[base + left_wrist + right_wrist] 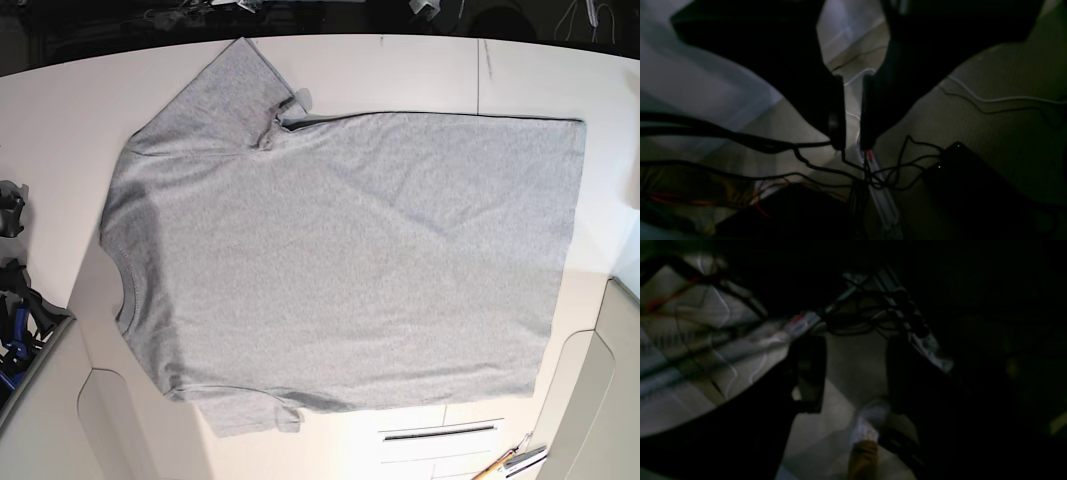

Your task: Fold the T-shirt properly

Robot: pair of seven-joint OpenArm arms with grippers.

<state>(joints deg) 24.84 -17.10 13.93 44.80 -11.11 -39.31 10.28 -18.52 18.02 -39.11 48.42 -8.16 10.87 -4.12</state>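
The T-shirt (340, 260) lies flat on the white table (60, 110), plain grey side up. Its neck is at the left in the base view and its bottom hem is at the right. One sleeve (215, 95) sticks out toward the far edge of the table. The other sleeve (250, 412) is at the near edge and looks partly tucked under. The cloth has a few soft wrinkles. The table top has a thin seam (478, 75) running across it near the far side, and rounded white panels sit at the near corners. Past the far edge the room is dark.

Neither of my arms is over the shirt in the base view.

My left gripper (853, 113) hangs over the floor, not the table. Its two black fingers (838, 113) stand close together with only a thin gap, and nothing is between them. Under it I see a pale floor (1000, 83), a tangle of black cables (880, 173), a white cable (990, 98), some red wires (690, 201) and a black box (973, 186) with tiny green lights.

My right gripper (853, 373) is in a very dark, blurry picture — its fingers (810, 373) stand wide apart with nothing held. Below it are pale floor, more cables and a strip with plugs (920, 336).
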